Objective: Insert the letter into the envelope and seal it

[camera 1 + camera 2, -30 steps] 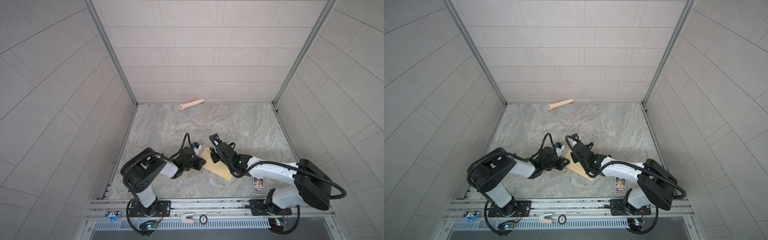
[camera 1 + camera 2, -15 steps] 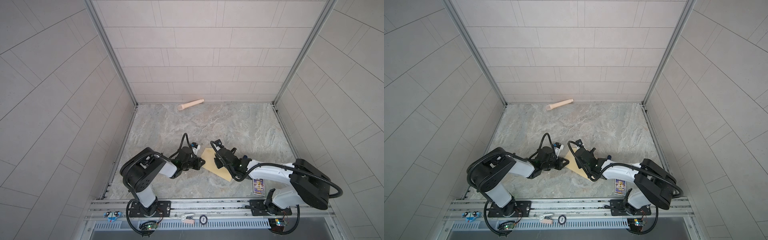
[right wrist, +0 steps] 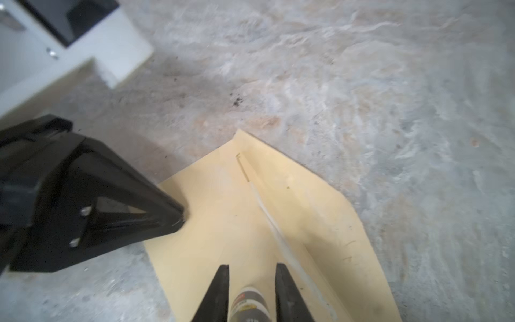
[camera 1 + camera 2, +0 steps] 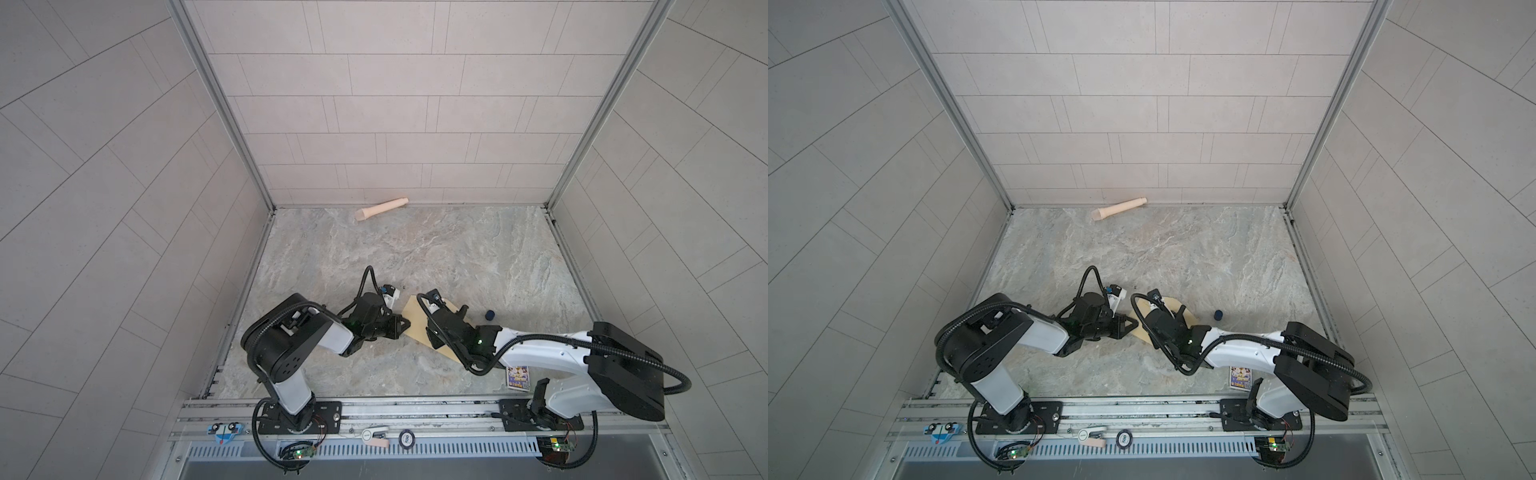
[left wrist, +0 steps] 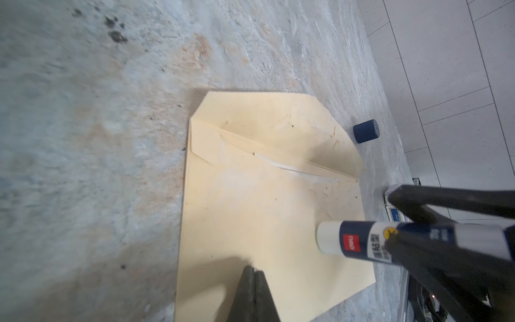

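The yellow-tan envelope [image 5: 250, 212] lies flat on the stone table with its flap open, partly under both arms in both top views [image 4: 415, 322] [image 4: 1141, 331]. A thin white strip runs along its mouth [image 5: 292, 170]; I cannot tell if it is the letter's edge, and the letter is otherwise hidden. My left gripper [image 5: 254, 269] is shut, with its tips pressed on the envelope near its edge [image 4: 409, 323]. My right gripper [image 3: 252, 266] is shut on an uncapped glue stick [image 5: 348, 241], which it holds low over the envelope's body.
The glue stick's blue cap [image 5: 365, 131] lies on the table beside the flap [image 4: 490, 315]. A pale wooden peg [image 4: 381, 208] rests against the back wall. A small printed card [image 4: 518, 376] lies at the front right under the right arm.
My right gripper has shifted a little toward the front over the envelope, still holding the glue stick. The left gripper has stayed on the envelope.
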`<move>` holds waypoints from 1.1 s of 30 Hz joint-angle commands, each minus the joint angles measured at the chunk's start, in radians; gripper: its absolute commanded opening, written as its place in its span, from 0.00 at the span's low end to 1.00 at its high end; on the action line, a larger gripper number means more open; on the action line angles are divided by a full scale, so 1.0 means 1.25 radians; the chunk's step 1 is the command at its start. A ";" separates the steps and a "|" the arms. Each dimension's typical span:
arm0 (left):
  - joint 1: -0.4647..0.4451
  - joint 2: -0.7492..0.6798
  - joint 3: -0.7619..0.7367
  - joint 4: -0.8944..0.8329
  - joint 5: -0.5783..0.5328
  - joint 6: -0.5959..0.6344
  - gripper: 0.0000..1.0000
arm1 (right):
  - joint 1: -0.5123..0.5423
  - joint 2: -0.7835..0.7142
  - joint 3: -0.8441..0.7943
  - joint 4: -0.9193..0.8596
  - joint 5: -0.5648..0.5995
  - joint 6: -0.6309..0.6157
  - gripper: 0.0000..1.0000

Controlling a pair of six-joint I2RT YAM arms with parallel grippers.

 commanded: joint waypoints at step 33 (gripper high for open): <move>0.017 0.019 -0.074 -0.173 -0.038 -0.004 0.00 | -0.073 0.274 0.135 0.258 -0.086 -0.088 0.00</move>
